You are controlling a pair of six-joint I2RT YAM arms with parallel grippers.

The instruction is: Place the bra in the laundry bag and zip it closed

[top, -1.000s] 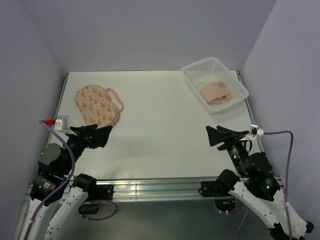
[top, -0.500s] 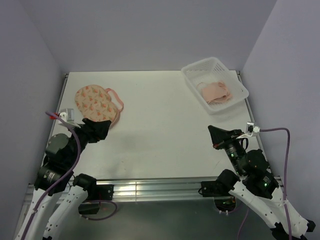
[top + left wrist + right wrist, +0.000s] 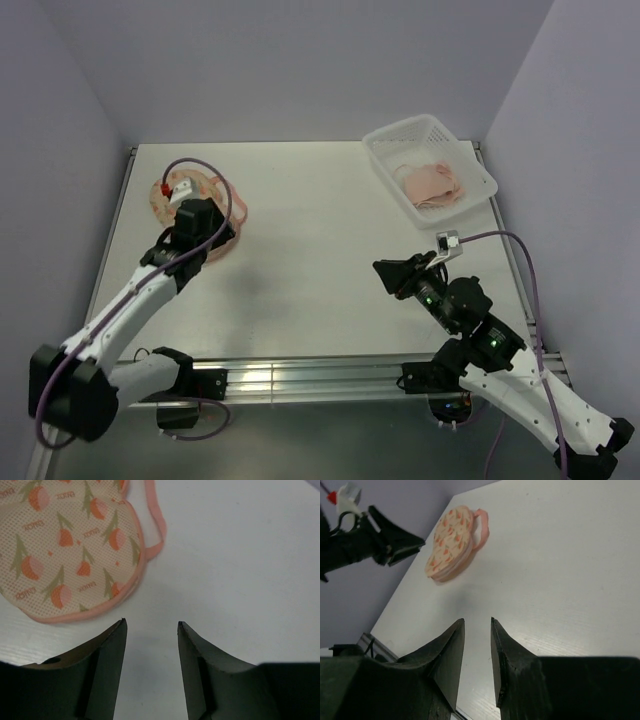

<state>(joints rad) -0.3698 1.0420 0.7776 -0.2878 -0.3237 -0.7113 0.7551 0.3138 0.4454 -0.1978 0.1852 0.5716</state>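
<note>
The laundry bag [image 3: 162, 200], a cream pouch with orange print and a pink edge, lies flat at the table's far left. My left gripper [image 3: 203, 232] hovers over its near right part and hides some of it. In the left wrist view the bag [image 3: 65, 555] and its pink loop [image 3: 157, 530] sit just beyond my left gripper [image 3: 151, 623], which is open and empty over bare table. The peach bra [image 3: 432, 183] lies in the white basket [image 3: 400, 135]. My right gripper [image 3: 385, 272] is over the table's right middle, narrowly open [image 3: 477, 620] and empty. The bag [image 3: 452, 542] shows far ahead of it.
The white lattice basket stands at the far right corner, close to the right wall. Purple walls close in the table on three sides. My left arm [image 3: 365, 545] reaches in from the left in the right wrist view.
My left arm has reached forward from the near left edge to over the bag, its jaws narrowing. My right arm has swung left toward the table's middle, and its jaws have narrowed.
</note>
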